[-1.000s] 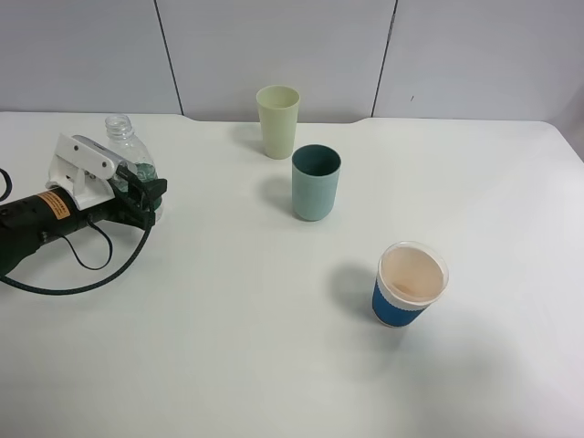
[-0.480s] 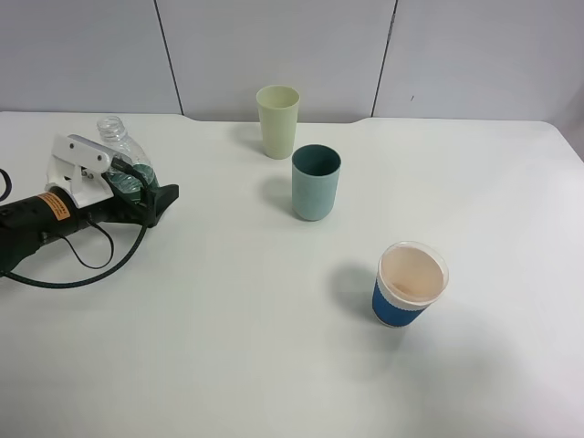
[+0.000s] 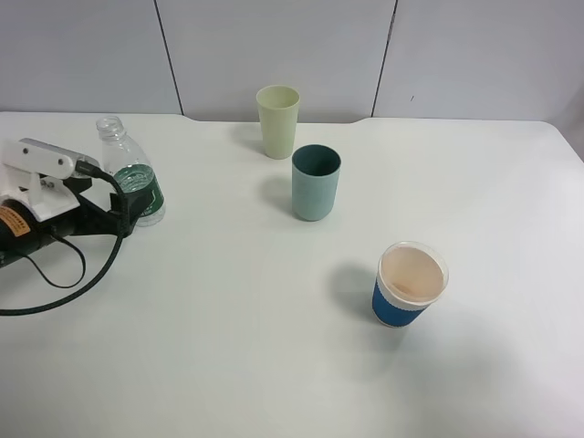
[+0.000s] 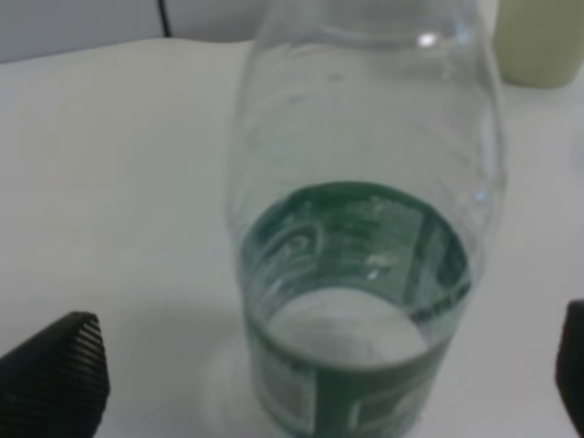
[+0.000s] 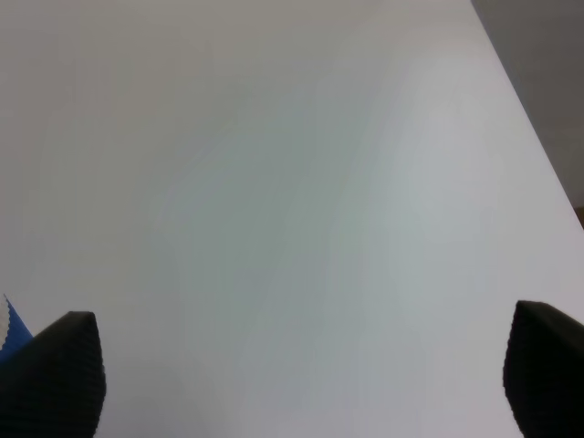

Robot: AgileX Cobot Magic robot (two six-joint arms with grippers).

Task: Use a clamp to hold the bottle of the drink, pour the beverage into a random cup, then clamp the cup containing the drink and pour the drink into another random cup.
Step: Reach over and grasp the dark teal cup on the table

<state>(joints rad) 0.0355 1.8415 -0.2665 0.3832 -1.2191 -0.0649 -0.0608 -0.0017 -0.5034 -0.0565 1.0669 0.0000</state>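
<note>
A clear uncapped bottle with a green label (image 3: 133, 179) stands upright at the table's left. In the left wrist view the bottle (image 4: 360, 274) is close ahead, between the spread fingertips. My left gripper (image 3: 126, 212) is open and lies just left of the bottle's base, not gripping it. A pale yellow-green cup (image 3: 278, 119) stands at the back, a teal cup (image 3: 316, 182) just in front of it, and a blue paper cup with a white rim (image 3: 410, 285) nearer the front right. My right gripper (image 5: 301, 374) is open and empty over bare table, outside the exterior view.
The white table (image 3: 228, 328) ends at a grey panelled wall behind the cups. The left arm's black cable (image 3: 55, 278) loops on the table at the left. A sliver of the blue cup (image 5: 9, 324) shows beside one right fingertip.
My left gripper has opened, let go of the bottle and pulled back to the left. The bottle still stands upright.
</note>
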